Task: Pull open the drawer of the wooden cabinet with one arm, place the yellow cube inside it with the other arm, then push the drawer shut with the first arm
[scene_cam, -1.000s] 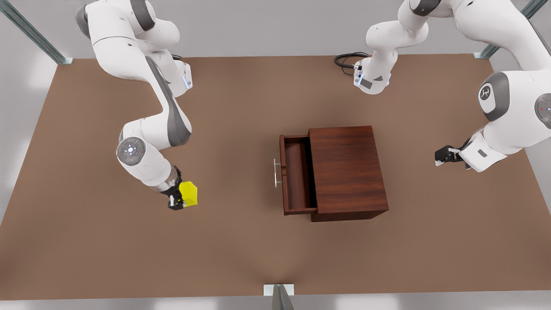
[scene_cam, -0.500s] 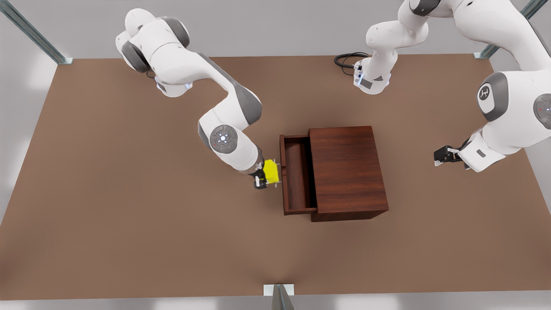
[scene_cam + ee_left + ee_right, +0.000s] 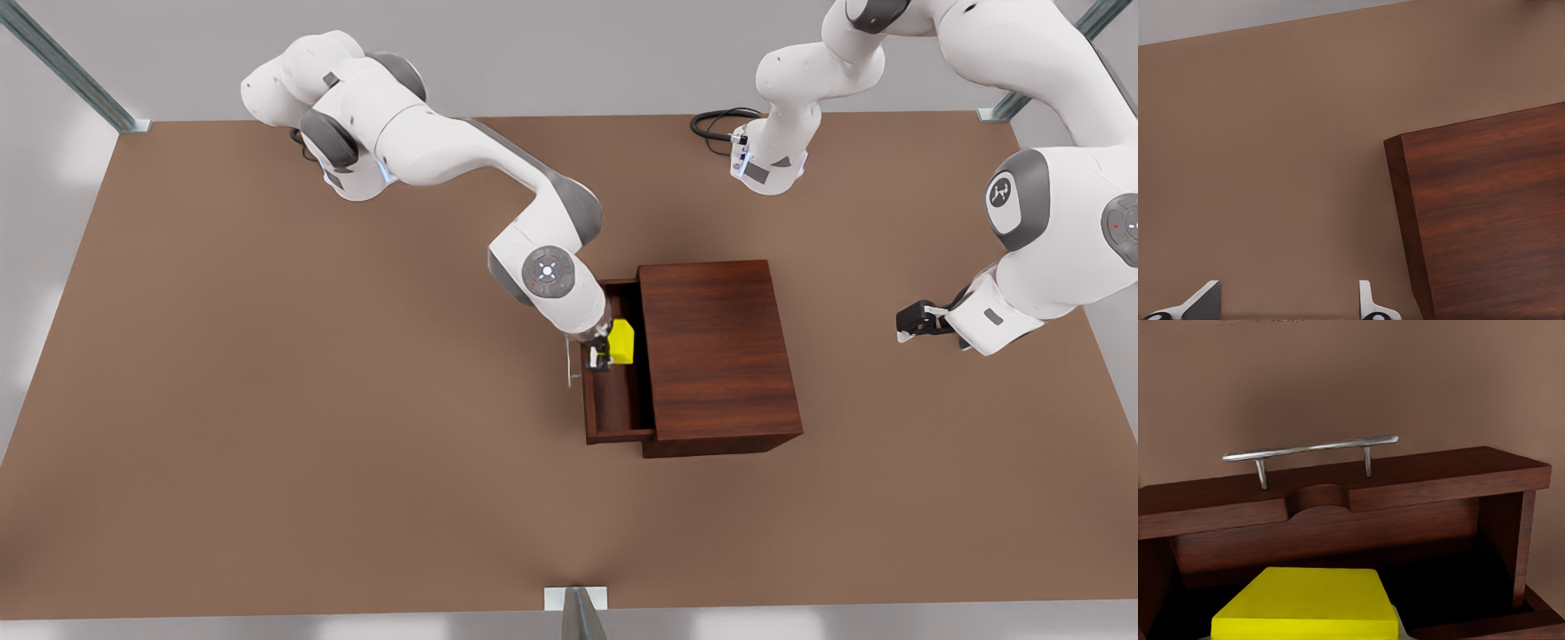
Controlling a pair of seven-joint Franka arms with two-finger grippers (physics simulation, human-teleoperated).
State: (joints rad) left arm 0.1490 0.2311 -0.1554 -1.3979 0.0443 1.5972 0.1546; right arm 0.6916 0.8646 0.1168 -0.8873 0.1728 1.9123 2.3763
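1. The right gripper (image 3: 603, 357), carrying the yellow cube (image 3: 621, 341), has crossed from just outside the handle (image 3: 568, 363) half a second ago to a spot over the open drawer (image 3: 613, 400); a second ago it was far out over the table toward the front view's left
2. Its arm has stretched out from its base at the back toward the cabinet (image 3: 716, 351), and its wrist now covers the drawer's far corner
3. The right jaws pinch the yellow cube, which hangs above the drawer's cavity, close to the cabinet's front edge; whether it touches the drawer floor cannot be told
4. In the right wrist view the cube (image 3: 1308, 603) sits low in front, with the drawer's front panel (image 3: 1338, 497) and its silver bar handle (image 3: 1311, 448) beyond it, and the drawer's side wall (image 3: 1518, 540) to one side
5. The drawer is pulled out toward the front view's left, unchanged across the three moments
6. The left gripper (image 3: 916, 320) waits well apart from the cabinet, on the front view's right, just where it was before; its jaws stand spread and hold nothing
7. The left wrist view shows two pale fingertips (image 3: 1368, 303) apart over bare table (image 3: 1271, 167), with a corner of the cabinet (image 3: 1485, 213) near
8. A black cable (image 3: 716, 124) lies coiled by the left arm's base at the table's back edge
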